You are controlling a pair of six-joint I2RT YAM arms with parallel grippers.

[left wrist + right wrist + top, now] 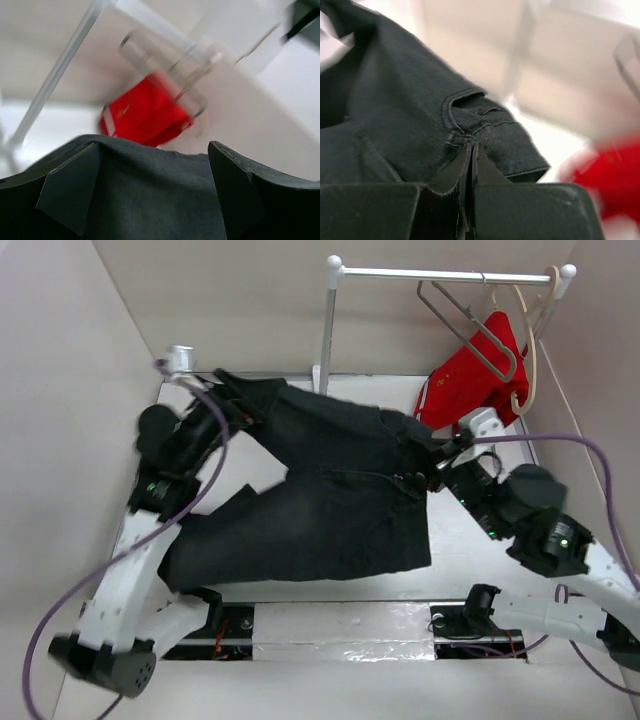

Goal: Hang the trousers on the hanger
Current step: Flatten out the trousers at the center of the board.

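The black trousers point(340, 500) hang stretched between my two grippers above the white table. My left gripper point(232, 400) holds one end at the back left; in the left wrist view its fingers point(235, 195) stand apart with a thick fold of dark cloth point(150, 195) filling the gap. My right gripper point(437, 468) is shut on the trousers at a seam, seen in the right wrist view point(471, 146) beside the cloth point(395, 110). The thin grey metal hanger point(465, 325) hangs on the rail at the back right, apart from both grippers.
A white rail point(450, 273) on a post point(327, 330) stands at the back. A red garment point(470, 380) and a cream hanger point(528, 360) hang there too. The red garment shows blurred in the left wrist view point(145, 115). Walls close in on both sides.
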